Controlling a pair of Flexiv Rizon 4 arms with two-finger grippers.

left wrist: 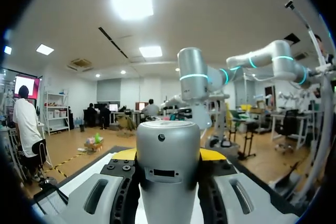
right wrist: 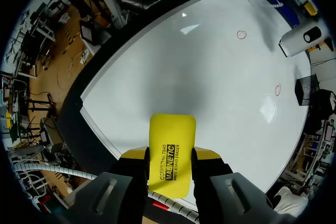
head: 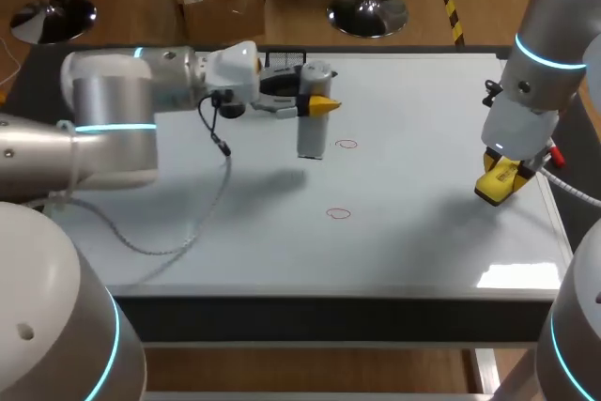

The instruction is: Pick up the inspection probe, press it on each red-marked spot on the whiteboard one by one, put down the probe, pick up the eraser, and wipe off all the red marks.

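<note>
My left gripper (head: 319, 105) is shut on the inspection probe (head: 311, 135), a grey cylinder held upright over the whiteboard (head: 423, 232). Its lower end is just left of the far red circle (head: 347, 145). A second red circle (head: 338, 214) lies nearer the front. In the left wrist view the probe (left wrist: 168, 166) fills the gap between the yellow-tipped fingers (left wrist: 212, 154). My right gripper (head: 498, 180) hangs by the board's right edge, shut on the yellow eraser (right wrist: 170, 153). Ahead of it both red circles (right wrist: 241, 34) (right wrist: 277, 89) show, and so does the probe (right wrist: 299, 40).
A black wire basket (head: 282, 58) stands at the board's back edge behind the left gripper. A loose cable (head: 188, 232) sags from the left arm over the board's left part. The board's dark front rim (head: 338, 312) runs along the near side.
</note>
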